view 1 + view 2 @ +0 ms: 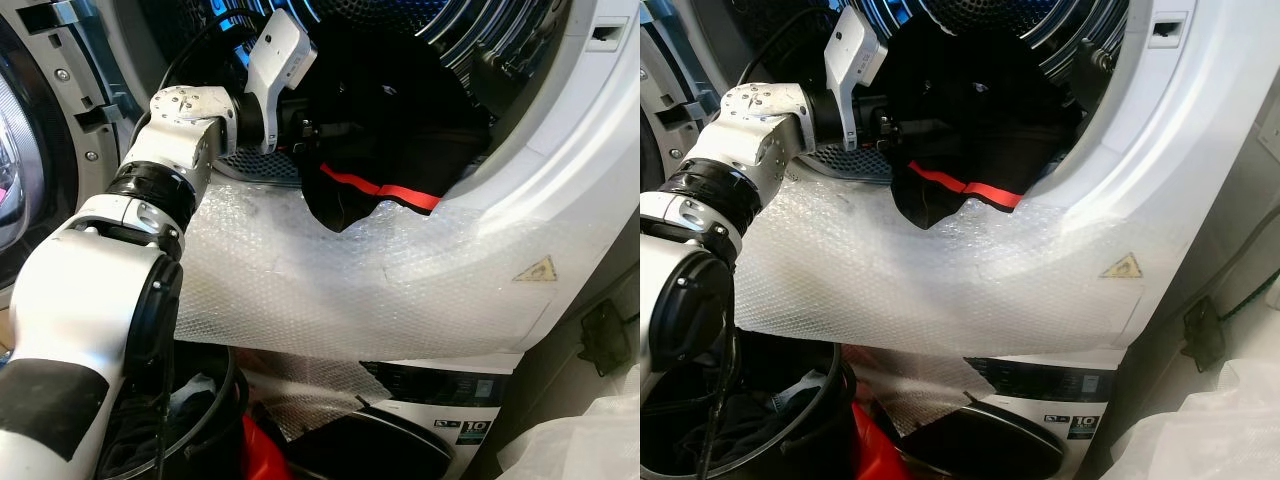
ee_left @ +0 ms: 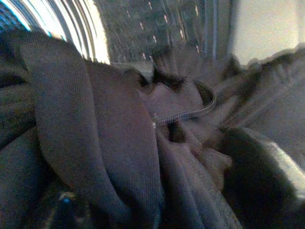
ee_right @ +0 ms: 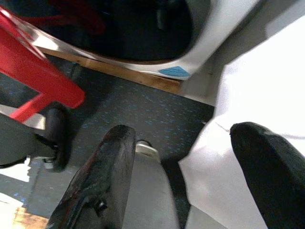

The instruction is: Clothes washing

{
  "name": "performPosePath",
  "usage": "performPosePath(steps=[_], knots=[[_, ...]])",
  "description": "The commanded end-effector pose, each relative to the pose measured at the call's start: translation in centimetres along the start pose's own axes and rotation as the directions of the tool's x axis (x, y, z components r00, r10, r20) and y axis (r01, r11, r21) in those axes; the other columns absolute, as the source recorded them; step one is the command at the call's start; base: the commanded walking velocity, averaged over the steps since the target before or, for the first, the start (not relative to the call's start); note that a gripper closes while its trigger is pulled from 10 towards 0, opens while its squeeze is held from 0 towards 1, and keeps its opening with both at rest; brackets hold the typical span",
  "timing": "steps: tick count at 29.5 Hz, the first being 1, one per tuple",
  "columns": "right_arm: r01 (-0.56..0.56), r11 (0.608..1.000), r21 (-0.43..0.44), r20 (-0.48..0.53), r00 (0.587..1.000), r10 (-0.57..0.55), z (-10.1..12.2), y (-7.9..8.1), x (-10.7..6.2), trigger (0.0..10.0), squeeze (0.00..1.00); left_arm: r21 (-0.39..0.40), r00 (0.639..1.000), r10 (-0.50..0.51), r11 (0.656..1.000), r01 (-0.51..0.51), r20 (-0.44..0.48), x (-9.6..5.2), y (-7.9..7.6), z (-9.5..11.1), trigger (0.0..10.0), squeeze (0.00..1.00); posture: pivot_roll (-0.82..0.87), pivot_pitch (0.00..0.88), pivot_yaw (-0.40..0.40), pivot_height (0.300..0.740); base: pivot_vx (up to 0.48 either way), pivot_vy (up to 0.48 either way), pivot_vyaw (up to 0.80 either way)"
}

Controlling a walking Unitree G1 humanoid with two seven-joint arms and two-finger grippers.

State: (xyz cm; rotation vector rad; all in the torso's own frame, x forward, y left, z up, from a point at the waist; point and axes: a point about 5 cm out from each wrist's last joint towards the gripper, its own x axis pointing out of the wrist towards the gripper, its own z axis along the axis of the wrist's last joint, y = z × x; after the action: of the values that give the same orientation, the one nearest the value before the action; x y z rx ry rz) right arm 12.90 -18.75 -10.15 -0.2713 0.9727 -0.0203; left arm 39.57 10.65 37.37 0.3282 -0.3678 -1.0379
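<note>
A black garment (image 1: 395, 120) with a red stripe (image 1: 385, 190) lies bunched in the mouth of the washing machine drum (image 1: 990, 15). Its lower fold hangs out over the rim. My left arm reaches into the opening, and my left gripper (image 1: 318, 128) is buried in the cloth. In the left wrist view dark fabric with a zip (image 2: 186, 114) lies across the gripper. One finger (image 2: 259, 176) stands wide at the side and the other is covered, so the gripper looks open. My right gripper (image 3: 190, 176) hangs open and holds nothing above the dark floor (image 3: 133, 105).
Bubble wrap (image 1: 330, 290) covers the washer's white front below the opening. The round door (image 1: 30, 150) stands open at the left. Below are a black basket (image 1: 205, 400) with clothes, a red object (image 1: 262, 450), a second machine (image 1: 440, 420) and a white plastic bag (image 1: 590, 440).
</note>
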Motion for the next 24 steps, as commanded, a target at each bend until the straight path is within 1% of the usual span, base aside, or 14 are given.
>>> performPosePath(steps=[1, 3, 6, 7, 8, 9, 12, 13, 14, 15, 18, 21, 23, 24], knots=[[-0.035, 0.999, -0.015, -0.020, 0.999, 0.035, -0.2, 1.1, -0.1, 10.0, 0.00, 0.029, 0.989, 0.059, 0.998, -0.064, 0.134, -0.8, 0.8, 2.4, 10.0, 1.00, -0.04, 0.000, 0.131, 0.740, 0.000, 0.000, 0.00], [-0.038, 0.999, -0.013, -0.017, 0.999, 0.038, 0.1, 1.2, 0.0, 10.0, 0.00, 0.007, 0.978, 0.081, 0.996, -0.084, 0.193, -1.1, 0.7, 3.0, 10.0, 1.00, -0.04, 0.000, 0.130, 0.740, 0.000, 0.000, 0.00], [-0.046, 0.999, -0.017, -0.013, 0.999, 0.045, 0.3, 1.4, 0.0, 10.0, 0.00, 0.004, 0.971, 0.074, 0.997, -0.077, 0.227, -1.3, 0.1, 3.2, 10.0, 1.00, -0.03, 0.000, 0.130, 0.740, 0.000, 0.000, 0.00], [-0.051, 0.998, -0.021, -0.011, 0.999, 0.051, 0.4, 1.5, 0.1, 10.0, 0.00, 0.012, 0.965, 0.104, 0.994, -0.110, 0.243, -1.4, -0.3, 3.4, 10.0, 1.00, -0.02, 0.000, 0.128, 0.740, 0.000, 0.000, 0.00], [-0.052, 0.998, -0.022, -0.011, 0.999, 0.052, 0.5, 1.5, 0.1, 10.0, 0.00, 0.014, 0.962, 0.123, 0.991, -0.131, 0.243, -1.4, -0.3, 3.5, 10.0, 1.00, -0.02, 0.000, 0.128, 0.740, 0.000, 0.000, 0.00], [-0.055, 0.998, -0.024, -0.011, 0.998, 0.054, 0.5, 1.6, 0.1, 10.0, 0.00, -0.002, 0.956, 0.172, 0.984, -0.177, 0.237, -1.4, -0.2, 3.4, 10.0, 1.00, 0.00, 0.000, 0.128, 0.740, 0.000, 0.000, 0.00], [-0.057, 0.998, -0.026, -0.011, 0.998, 0.057, 0.6, 1.6, 0.1, 10.0, 0.00, -0.018, 0.952, 0.207, 0.978, -0.208, 0.224, -1.2, -0.4, 3.2, 10.0, 1.00, 0.00, 0.000, 0.128, 0.740, 0.000, 0.000, 0.00], [-0.062, 0.998, -0.030, -0.010, 0.998, 0.061, 0.8, 1.7, 0.2, 10.0, 0.00, -0.064, 0.958, 0.212, 0.977, -0.204, 0.191, -1.0, -1.7, 2.5, 10.0, 0.03, 0.01, 0.000, 0.127, 0.740, 0.000, 0.000, 0.00], [-0.065, 0.997, -0.032, -0.010, 0.998, 0.065, 0.9, 1.8, 0.2, 10.0, 0.00, -0.093, 0.967, 0.181, 0.982, -0.166, 0.181, -1.0, -2.6, 2.2, 10.0, 0.00, 0.02, 0.000, 0.129, 0.740, 0.000, 0.000, 0.00], [-0.068, 0.997, -0.033, -0.009, 0.998, 0.068, 1.0, 1.8, 0.2, 10.0, 0.00, -0.130, 0.975, 0.134, 0.985, -0.112, 0.178, -1.1, -4.2, 1.7, 10.0, 0.00, 0.02, 0.000, 0.130, 0.740, 0.000, 0.000, 0.00], [-0.069, 0.997, -0.031, -0.007, 0.998, 0.069, 1.1, 1.9, 0.2, 10.0, 0.00, -0.147, 0.977, 0.130, 0.983, -0.106, 0.169, -1.5, -5.3, 1.6, 10.0, 0.00, 0.02, 0.000, 0.132, 0.740, 0.000, 0.000, 0.00], [-0.071, 0.997, -0.031, -0.006, 0.997, 0.071, 1.2, 1.9, 0.3, 10.0, 0.00, -0.173, 0.972, 0.154, 0.977, -0.123, 0.176, -1.9, -5.9, 1.7, 10.0, 0.00, 0.03, 0.000, 0.131, 0.740, 0.000, 0.000, 0.00], [-0.078, 0.996, -0.037, -0.008, 0.997, 0.078, 1.2, 2.1, 0.3, 10.0, 0.00, -0.202, 0.964, 0.214, 0.963, -0.181, 0.155, -2.4, -6.3, 1.7, 10.0, 0.00, 0.04, 0.000, 0.135, 0.740, 0.000, 0.000, 0.00], [-0.080, 0.996, -0.038, -0.008, 0.997, 0.080, 1.2, 2.1, 0.3, 10.0, 0.00, -0.218, 0.954, 0.270, 0.946, -0.238, 0.127, -2.6, -6.4, 1.7, 10.0, 0.00, 0.05, 0.000, 0.134, 0.740, 0.000, 0.000, 0.00]])
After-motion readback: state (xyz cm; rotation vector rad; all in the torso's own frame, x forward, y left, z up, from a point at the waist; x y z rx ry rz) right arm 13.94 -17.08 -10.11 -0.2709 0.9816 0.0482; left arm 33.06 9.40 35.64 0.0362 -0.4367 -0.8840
